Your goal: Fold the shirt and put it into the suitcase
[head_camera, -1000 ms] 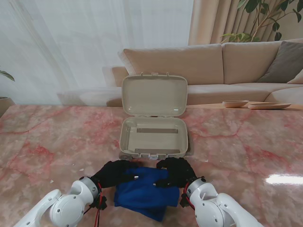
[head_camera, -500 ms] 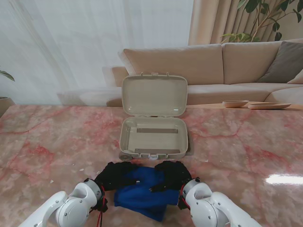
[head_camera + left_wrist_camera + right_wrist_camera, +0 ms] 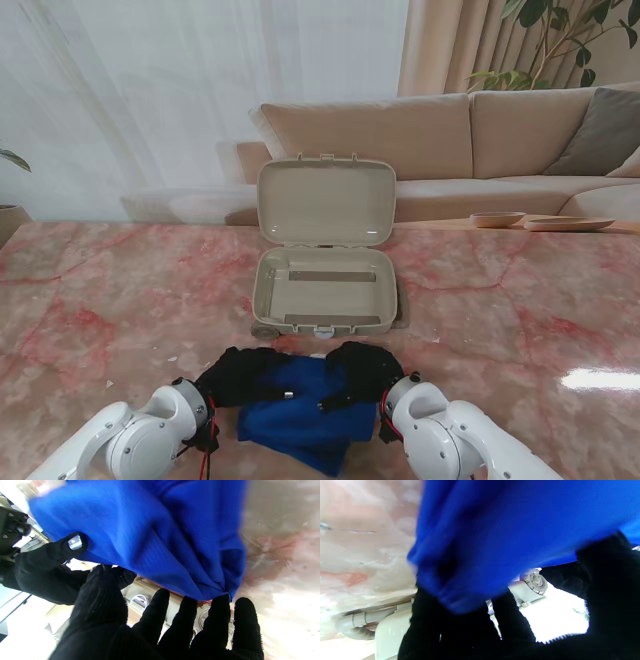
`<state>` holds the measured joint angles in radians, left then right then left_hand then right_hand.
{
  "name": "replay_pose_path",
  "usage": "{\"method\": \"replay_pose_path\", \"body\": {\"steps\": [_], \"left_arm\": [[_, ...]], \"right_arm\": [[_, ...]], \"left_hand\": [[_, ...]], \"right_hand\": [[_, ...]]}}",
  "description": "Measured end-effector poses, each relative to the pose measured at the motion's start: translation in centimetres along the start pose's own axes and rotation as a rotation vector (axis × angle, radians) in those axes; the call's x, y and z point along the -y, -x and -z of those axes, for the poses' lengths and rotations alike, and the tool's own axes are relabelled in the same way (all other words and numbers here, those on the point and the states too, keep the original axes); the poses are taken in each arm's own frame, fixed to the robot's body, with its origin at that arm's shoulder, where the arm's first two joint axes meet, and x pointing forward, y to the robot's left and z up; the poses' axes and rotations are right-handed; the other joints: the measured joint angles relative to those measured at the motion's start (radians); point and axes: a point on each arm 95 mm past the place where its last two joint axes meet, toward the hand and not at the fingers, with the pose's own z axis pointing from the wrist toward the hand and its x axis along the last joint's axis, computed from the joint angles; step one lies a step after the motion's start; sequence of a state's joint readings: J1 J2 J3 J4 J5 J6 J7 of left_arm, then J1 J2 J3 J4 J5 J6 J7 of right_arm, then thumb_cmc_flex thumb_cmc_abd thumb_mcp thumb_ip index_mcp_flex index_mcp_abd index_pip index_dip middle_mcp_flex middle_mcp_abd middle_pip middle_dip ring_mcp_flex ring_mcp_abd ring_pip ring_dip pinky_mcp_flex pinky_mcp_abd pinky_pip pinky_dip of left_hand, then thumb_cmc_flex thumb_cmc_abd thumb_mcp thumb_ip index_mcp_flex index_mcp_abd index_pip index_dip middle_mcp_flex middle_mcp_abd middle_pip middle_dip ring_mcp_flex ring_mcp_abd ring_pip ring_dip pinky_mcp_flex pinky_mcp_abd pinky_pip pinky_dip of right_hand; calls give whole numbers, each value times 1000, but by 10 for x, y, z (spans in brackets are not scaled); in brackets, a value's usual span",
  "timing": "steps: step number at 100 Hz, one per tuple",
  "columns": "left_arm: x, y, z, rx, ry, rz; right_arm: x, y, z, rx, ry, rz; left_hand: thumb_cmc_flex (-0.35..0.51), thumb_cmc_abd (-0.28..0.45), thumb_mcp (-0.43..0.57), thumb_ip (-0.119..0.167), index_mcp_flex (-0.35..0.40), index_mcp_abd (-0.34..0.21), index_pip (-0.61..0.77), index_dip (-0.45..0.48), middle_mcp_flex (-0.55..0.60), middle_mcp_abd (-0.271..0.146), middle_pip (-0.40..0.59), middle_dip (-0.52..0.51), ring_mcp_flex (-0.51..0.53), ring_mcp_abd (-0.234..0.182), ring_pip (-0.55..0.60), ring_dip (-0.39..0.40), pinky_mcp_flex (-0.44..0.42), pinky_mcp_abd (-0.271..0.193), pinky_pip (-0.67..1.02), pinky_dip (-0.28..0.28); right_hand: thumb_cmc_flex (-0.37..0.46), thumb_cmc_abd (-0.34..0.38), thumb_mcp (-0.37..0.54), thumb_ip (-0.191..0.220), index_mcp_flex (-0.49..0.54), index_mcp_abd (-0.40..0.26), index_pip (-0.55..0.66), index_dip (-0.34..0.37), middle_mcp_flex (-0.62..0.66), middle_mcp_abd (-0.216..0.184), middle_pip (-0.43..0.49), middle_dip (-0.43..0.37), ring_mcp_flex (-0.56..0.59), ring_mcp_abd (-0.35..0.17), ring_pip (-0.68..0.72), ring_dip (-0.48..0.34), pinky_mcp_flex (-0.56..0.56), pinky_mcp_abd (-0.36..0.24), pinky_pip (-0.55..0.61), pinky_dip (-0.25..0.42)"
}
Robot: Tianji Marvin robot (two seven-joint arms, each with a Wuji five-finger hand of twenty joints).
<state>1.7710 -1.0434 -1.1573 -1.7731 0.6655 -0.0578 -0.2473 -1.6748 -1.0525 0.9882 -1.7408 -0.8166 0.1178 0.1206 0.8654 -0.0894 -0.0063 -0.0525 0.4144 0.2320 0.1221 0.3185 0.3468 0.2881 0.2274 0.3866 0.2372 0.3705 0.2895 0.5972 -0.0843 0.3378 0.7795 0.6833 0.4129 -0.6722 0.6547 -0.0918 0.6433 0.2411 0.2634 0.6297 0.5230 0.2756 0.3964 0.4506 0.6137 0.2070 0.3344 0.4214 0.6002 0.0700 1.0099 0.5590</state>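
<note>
Shirt [image 3: 300, 408] — soft, light, floppy bundle — left hand [image 3: 238, 374] and right hand [image 3: 362, 372] open at its far corners; best supported from underneath when lifted.

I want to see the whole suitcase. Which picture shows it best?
The stand view: the suitcase sits whole and open, lid up, beyond the blue shirt. The left wrist view shows only part of the front and a wheel behind the shirt; the right wrist view shows one wheel and a corner.
</note>
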Motion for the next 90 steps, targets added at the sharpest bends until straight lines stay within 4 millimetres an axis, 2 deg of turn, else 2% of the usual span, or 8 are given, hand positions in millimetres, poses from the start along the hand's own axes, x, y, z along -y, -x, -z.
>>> {"method": "replay_pose_path", "body": {"steps": [18,29,38,43,55,66,83,90], "left_arm": [[1,-1,2,-1,30,-34],[1,-2,1,3,49,-52],[2,-4,1,4,73,-65],[2,-4,1,4,87,-73],[4,-6,1,4,128,-92],[6,-8,-1,-2,148,-119],[9,-10,-6,-25,171,-225],[10,-11,-9,-41,176,-248]], "right_arm": [[-1,0,-5,-5,-4,25],[-2,0,-9,-7,-7,38],[-3,0,-12,-7,-11,46],[-3,1,-14,-7,-12,51],[-3,2,-17,-6,-11,71],[-2,3,-20,-3,-5,90],[2,5,-24,11,-10,105],[2,5,-26,16,-7,106]], "left_hand": [[-1,-37,0,0,-36,0,-15,-1,-10,0,-5,-7,0,-4,-11,-1,-1,0,-1,0],[-11,-61,2,0,-49,2,-28,-12,-10,0,-6,-9,-17,-8,-22,-3,-1,0,-6,0],[-11,-78,2,0,-60,6,-38,-13,-22,0,-15,-9,-41,-8,-33,2,-1,0,-15,0],[-12,-91,2,0,-84,9,-53,-15,-23,0,-15,-10,-43,-8,-50,-6,-1,0,-16,0],[-23,-138,2,0,-100,11,-62,-24,-68,-1,-27,-11,-68,-6,-79,-18,-1,0,-26,3],[-23,-213,2,1,-100,25,-62,-25,-68,-1,-24,-10,-64,5,-82,-12,24,0,-12,50],[-28,-318,20,1,-79,36,-32,-19,-31,0,35,41,-8,30,-60,56,101,1,115,144],[-168,-438,427,-50,-70,37,-10,14,-8,0,68,79,16,42,-45,99,139,1,168,181]], "right_hand": [[-2,0,-15,0,0,-2,-1,0,-11,1,52,40,-9,-15,119,73,202,-209,1,188],[3,-2,-15,0,0,-6,-1,0,-13,2,70,51,-12,-11,188,111,-160,165,-237,208],[7,-4,-16,0,-1,-12,-1,1,-25,2,73,54,-12,-13,232,125,160,-136,16,200],[9,-10,-17,0,-13,-13,-2,1,-26,2,84,75,-14,-14,256,141,63,-12,-83,214],[17,-25,-27,0,-16,-14,0,21,-37,3,148,131,-21,-37,318,199,192,-154,1,238],[82,-50,-41,0,-27,-22,45,75,-46,7,211,195,-20,-47,400,253,-171,195,-175,282],[102,-81,-52,-2,-27,-32,112,150,-61,2,296,281,31,-29,591,350,-286,205,172,218],[69,-192,95,-12,-29,-40,138,181,-61,-3,314,304,37,-16,611,359,-285,205,248,192]]}}
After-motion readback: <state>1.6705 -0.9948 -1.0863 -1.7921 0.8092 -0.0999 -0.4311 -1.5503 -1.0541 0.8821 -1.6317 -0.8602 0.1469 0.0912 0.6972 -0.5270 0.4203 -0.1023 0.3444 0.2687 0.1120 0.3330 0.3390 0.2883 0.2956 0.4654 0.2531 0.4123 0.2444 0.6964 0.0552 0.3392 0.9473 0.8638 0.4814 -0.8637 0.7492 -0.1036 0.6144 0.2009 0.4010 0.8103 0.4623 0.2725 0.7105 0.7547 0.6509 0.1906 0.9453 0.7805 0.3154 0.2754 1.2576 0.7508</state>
